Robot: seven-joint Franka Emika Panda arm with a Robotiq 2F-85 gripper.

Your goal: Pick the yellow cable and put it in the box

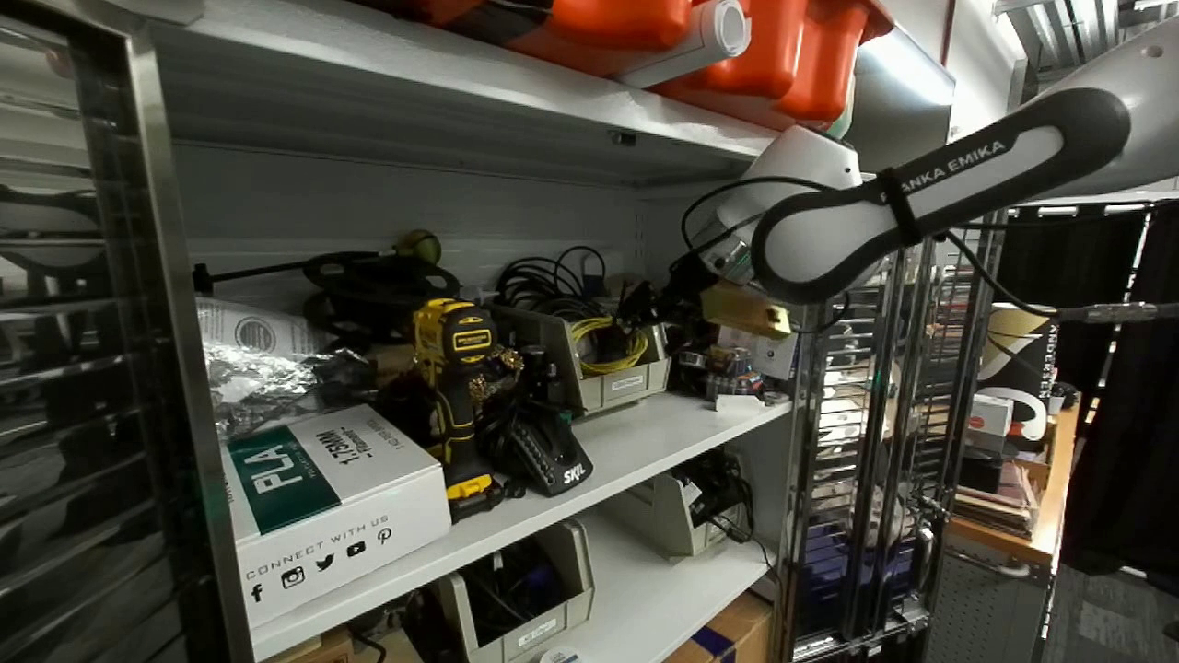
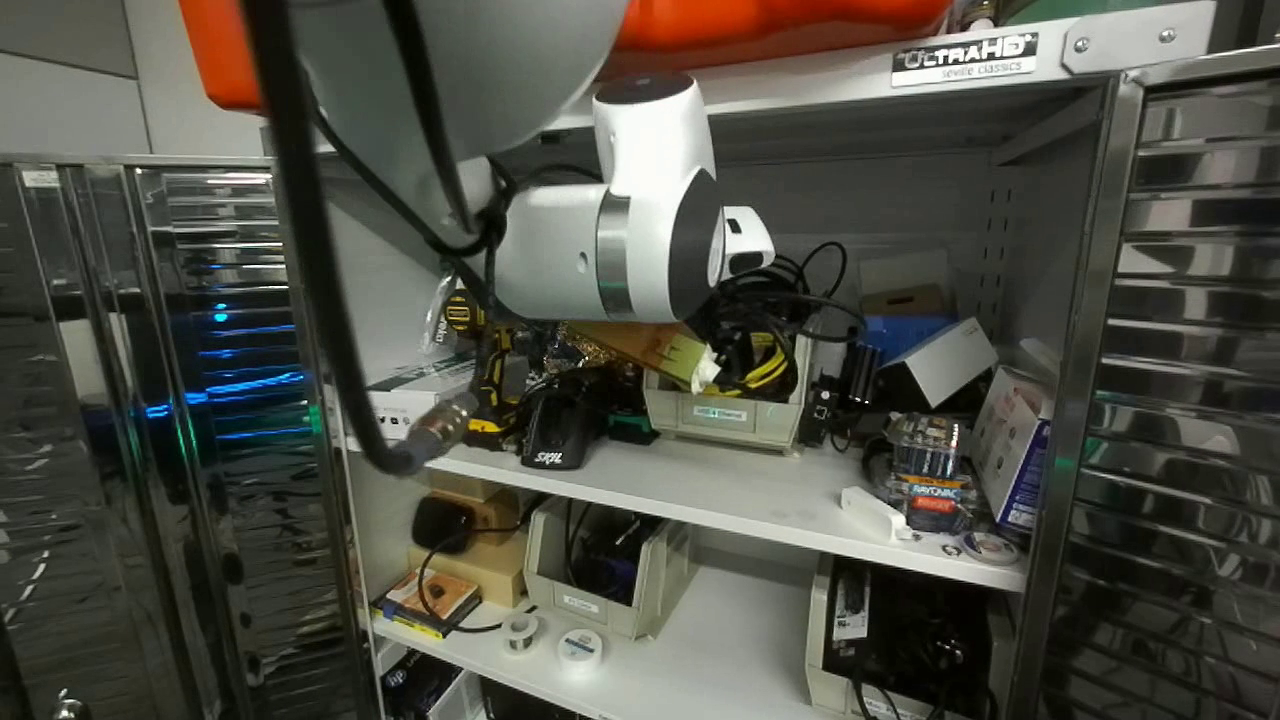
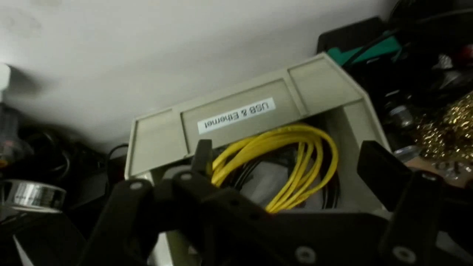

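On the bin [image 3: 159,139], a label [image 3: 236,115] is reading "USB & Ethernet", upside down in the wrist view. The white box [image 1: 341,506] is bearing "PLA", "1.75MM" and "CONNECT WITH US"; the black device [image 2: 555,425] is showing "SKIL", the arm [image 1: 976,170] a partly covered "FRANKA EMIKA". The plate [image 2: 965,60] on the upper shelf [image 2: 835,88] is saying "UltraHD" and "seville classics", a clear pack [image 2: 932,482] "RAYOVAC", a dark box [image 2: 420,682] "hp".

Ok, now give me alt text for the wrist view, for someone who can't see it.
A coiled yellow cable lies in a beige bin, visible between the jaws of the open black gripper. The bin's label, upside down here, reads "USB & Ethernet". A pale shelf shows across the upper left, with gold tinsel-like material at right.
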